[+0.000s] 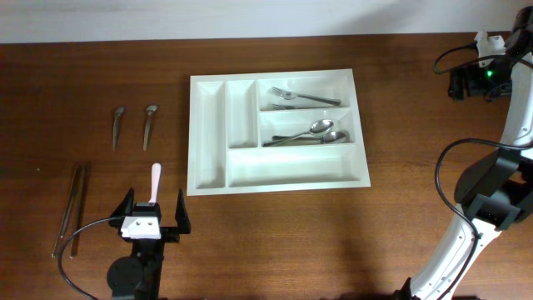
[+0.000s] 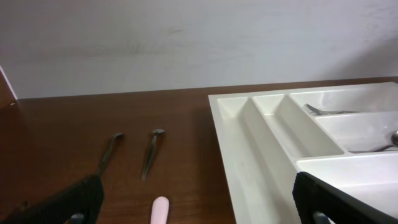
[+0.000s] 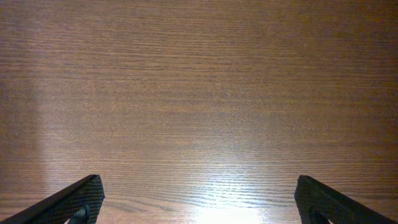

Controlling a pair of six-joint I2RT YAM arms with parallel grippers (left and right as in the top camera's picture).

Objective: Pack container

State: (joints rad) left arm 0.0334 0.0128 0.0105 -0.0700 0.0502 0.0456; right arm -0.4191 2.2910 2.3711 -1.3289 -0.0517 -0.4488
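White, smooth plastic container (image 1: 208,133) sat on the grained wooden counter (image 1: 400,125); left pincer (image 1: 154,207), near its corner, and right pincer (image 3: 199,202) gaped apart.

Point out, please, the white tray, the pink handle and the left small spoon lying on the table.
white tray (image 1: 210,133), overhead view, on the floor of its leftmost narrow compartment.
pink handle (image 1: 155,177), overhead view, on the middle of the handle.
left small spoon (image 1: 117,129), overhead view, on its stem.

Left gripper (image 2: 196,200) is hanging wide open over the table (image 2: 56,124).
Pink handle (image 2: 160,213) is lying between its fingers; first spoon (image 2: 109,154) and second spoon (image 2: 151,154) are lying beyond; container (image 2: 249,149) is sitting at right.
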